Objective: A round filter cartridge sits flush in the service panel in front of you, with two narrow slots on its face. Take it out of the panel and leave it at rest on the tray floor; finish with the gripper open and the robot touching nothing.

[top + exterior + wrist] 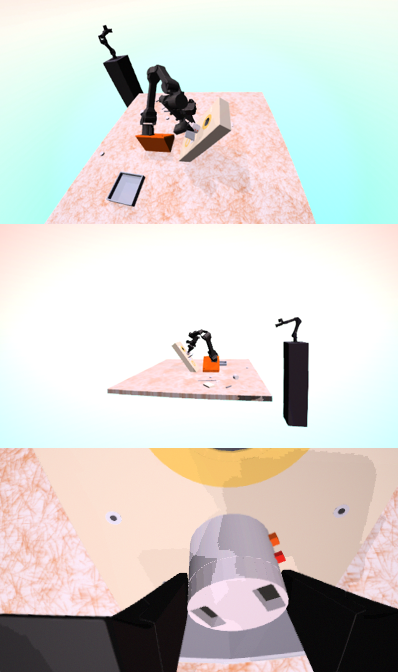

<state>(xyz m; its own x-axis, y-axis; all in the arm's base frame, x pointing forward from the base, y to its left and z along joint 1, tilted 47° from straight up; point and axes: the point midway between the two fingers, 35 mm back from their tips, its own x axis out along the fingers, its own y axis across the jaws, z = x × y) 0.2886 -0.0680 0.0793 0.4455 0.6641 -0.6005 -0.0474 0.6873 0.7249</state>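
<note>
Now the black gripper clamps the pale round slotted cartridge, which stands proud of the beige panel; carrying it to the grey tray remains.

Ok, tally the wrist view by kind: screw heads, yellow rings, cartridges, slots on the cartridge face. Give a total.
Screw heads: 2
Yellow ring: 1
Cartridge: 1
Face slots: 2
Total: 6

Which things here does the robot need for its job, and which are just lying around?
Needed for the job:
- pincer, shut on the round filter
- sloping panel
- tray

Just lying about:
- black pillar with a small arm on top
- little grey block
- flat white piece
</note>
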